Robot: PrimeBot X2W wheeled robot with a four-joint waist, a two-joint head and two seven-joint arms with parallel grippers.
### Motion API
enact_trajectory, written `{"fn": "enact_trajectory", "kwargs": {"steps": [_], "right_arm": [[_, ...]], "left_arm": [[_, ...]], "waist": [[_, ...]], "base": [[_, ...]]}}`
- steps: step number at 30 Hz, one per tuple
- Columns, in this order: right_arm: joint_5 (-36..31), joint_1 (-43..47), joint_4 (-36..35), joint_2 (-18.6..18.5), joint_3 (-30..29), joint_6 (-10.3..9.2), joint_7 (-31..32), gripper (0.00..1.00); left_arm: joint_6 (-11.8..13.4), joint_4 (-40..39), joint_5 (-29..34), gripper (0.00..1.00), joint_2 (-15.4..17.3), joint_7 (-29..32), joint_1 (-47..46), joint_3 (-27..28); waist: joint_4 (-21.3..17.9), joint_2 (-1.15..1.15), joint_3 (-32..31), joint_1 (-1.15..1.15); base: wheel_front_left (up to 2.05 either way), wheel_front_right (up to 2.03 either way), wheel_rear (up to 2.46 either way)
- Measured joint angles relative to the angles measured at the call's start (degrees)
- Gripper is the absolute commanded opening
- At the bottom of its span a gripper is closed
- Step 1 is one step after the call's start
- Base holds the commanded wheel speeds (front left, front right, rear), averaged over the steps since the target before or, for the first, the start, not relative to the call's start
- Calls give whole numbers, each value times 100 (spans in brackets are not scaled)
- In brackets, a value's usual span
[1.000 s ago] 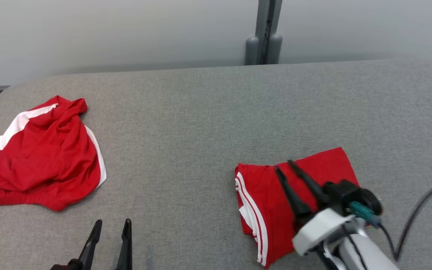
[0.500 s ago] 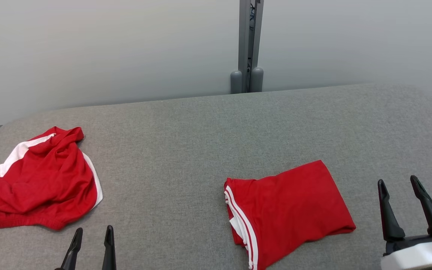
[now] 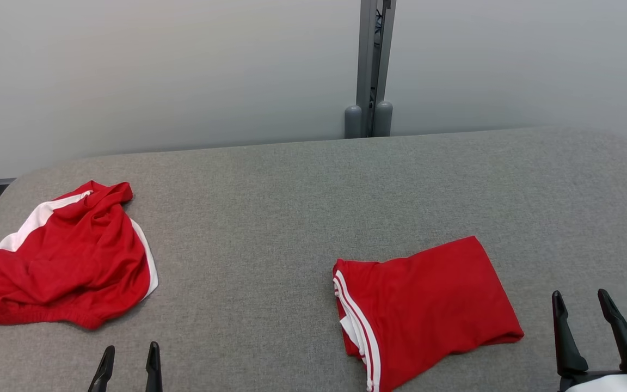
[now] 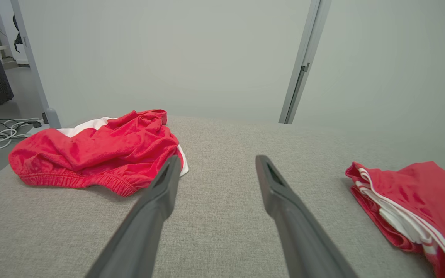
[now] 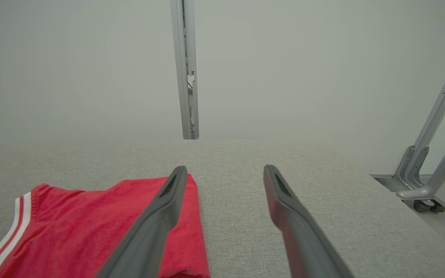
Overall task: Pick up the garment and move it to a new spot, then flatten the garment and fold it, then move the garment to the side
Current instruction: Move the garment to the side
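On the grey padded table (image 3: 270,218), seen from the head camera, two red garments with white trim lie well apart. A folded garment (image 3: 428,305) rests flat at the near right as a neat rectangle, with its white-striped edge facing the middle of the table. A crumpled garment (image 3: 63,267) sits in a loose heap at the far left. My left gripper (image 3: 131,348) shows at the bottom edge with its jaws apart and nothing between them. My right gripper (image 3: 579,296) stands at the lower right, just beside the folded garment without touching it, jaws wide and empty. Through the left wrist camera, the two dark fingers frame bare table; the crumpled garment (image 4: 99,150) lies ahead to one side and the folded garment (image 4: 411,197) to the other. Through the right wrist camera, the spread fingers hover over the table, one finger overlapping the corner of the folded garment (image 5: 91,227) in the picture; I cannot tell whether it touches. I judge the folded piece not yet finished: flattened and folded, but not set to the side. The heap looks untouched, but finishing the folded piece and moving it to the side is what remains first.
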Motion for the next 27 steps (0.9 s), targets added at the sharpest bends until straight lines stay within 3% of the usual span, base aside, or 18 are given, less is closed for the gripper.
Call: {"fn": "enact_trajectory", "kwargs": {"steps": [4, 6, 8, 12, 15, 17, 22, 27], "right_arm": [[234, -64, 287, 21, 78, 0, 21, 100], [558, -275, 296, -36, 281, 1, 403, 100], [937, -780, 141, -187, 320, 0, 1124, 100], [1410, -1379, 101, -787, 861, 0, 3182, 100], [1630, -1863, 270, -1162, 1115, 0, 4073, 100], [1647, -2107, 481, -1260, 1206, 0, 4278, 100], [1935, -2624, 1393, -1094, 1483, 0, 4547, 100], [1997, -2945, 2041, -1115, 1689, 0, 4528, 100]], "left_arm": [[-8, -18, 0, 100, 0, 0, -9, -9], [-4, -54, -2, 100, -1, -1, -12, 0], [-34, -67, 9, 100, 1, -1, -20, -34], [-71, -107, 59, 100, 0, -1, -197, -68], [-129, -91, 78, 100, -1, 0, -403, -96], [-142, -64, 94, 100, 0, -1, -520, -109], [-192, -11, 103, 100, 4, 0, -735, -134], [-233, -8, 159, 100, 1, 0, -839, -146]], "waist": [[41, 0, 25, 0], [35, 0, 66, 0], [17, 0, 125, 0], [11, 0, 346, 0], [35, 0, 573, 0], [69, 0, 725, 0], [226, 0, 1073, 0], [378, 0, 1218, 0]], "base": [[0, 0, 0], [0, 0, 0], [0, 0, 0], [0, 0, 0], [0, 0, 0], [0, 0, 0], [0, 0, 0], [0, 0, 0]]}}
